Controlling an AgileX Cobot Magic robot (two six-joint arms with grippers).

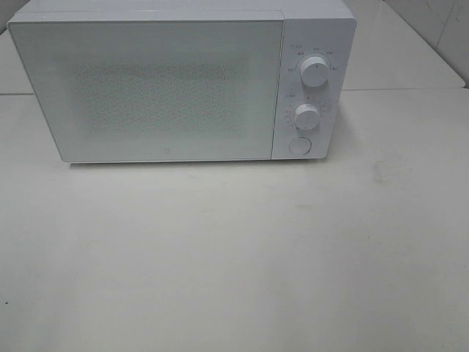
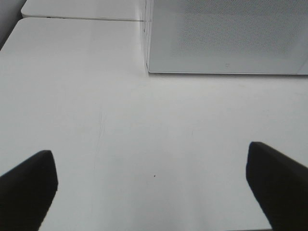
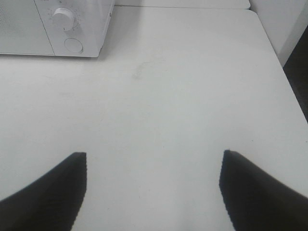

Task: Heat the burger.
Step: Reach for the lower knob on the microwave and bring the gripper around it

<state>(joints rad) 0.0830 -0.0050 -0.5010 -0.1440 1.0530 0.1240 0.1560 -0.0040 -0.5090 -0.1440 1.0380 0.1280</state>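
Note:
The burger is out of view in every frame. A white microwave stands at the back of the table with its door shut; its frosted front shows in the left wrist view and its lower knob in the right wrist view. My left gripper hovers open over bare table in front of the microwave's left corner, nothing between its dark fingers. My right gripper is open too, empty, over the table to the right of the microwave. Neither arm shows in the exterior high view.
The microwave has two knobs and a round button on its right panel. The white table spreads in front of it. The table's right edge drops off to a dark floor.

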